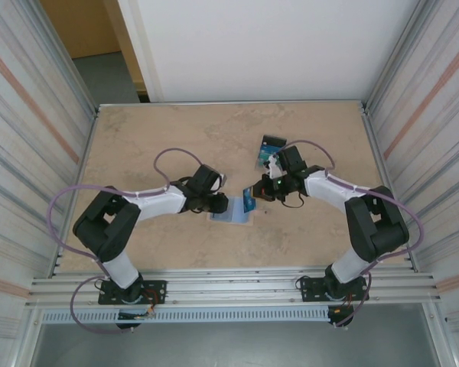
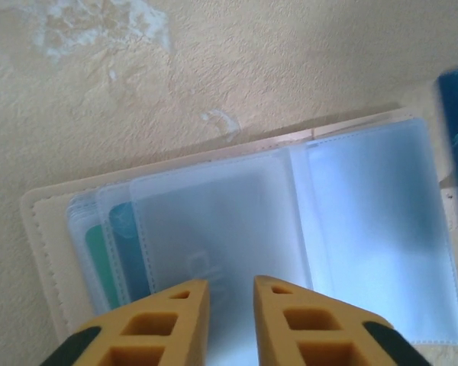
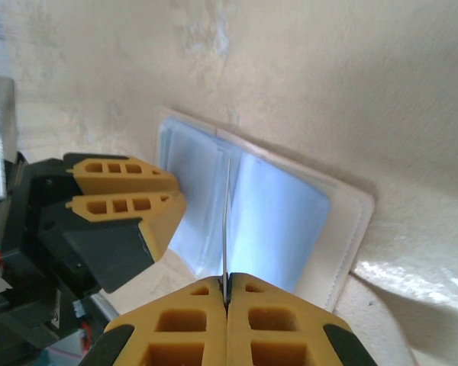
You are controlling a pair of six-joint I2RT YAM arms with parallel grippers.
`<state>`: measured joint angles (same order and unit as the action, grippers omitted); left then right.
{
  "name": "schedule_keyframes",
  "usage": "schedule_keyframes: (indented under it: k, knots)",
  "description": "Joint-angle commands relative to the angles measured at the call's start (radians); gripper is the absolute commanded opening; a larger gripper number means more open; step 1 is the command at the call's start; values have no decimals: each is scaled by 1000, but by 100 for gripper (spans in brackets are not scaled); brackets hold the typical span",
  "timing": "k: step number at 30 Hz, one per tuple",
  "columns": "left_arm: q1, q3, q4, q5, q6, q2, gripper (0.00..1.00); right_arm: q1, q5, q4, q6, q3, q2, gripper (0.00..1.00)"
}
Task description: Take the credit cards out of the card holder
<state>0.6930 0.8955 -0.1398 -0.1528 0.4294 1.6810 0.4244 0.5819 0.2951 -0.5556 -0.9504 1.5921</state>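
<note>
One card, seemingly teal, clamped edge-on in right pincer above card holder

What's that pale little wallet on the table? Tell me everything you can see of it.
The card holder is a small beige bifold with stitched edges, lying spread open and flat on the table. Its frosted, light blue plastic sleeves show teal and blue credit cards on one side. The left gripper hovers over the sleeves, jaws slightly apart; contact is unclear. The right gripper pinches a thin card upright above its fold.
</note>
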Motion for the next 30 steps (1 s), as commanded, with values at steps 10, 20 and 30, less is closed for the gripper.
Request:
schedule_keyframes:
  k: [10, 20, 30]
  knots:
    - [-7, 3, -70, 62, -18, -242, 49, -14, -353, 293, 510, -333, -23, 0]
    - [-14, -59, -102, 152, -5, -395, 99, -39, -499, 121, 902, -367, 22, 0]
    - [-39, -137, -129, 234, 23, -521, 99, -109, -485, 125, 1154, -502, 187, 0]
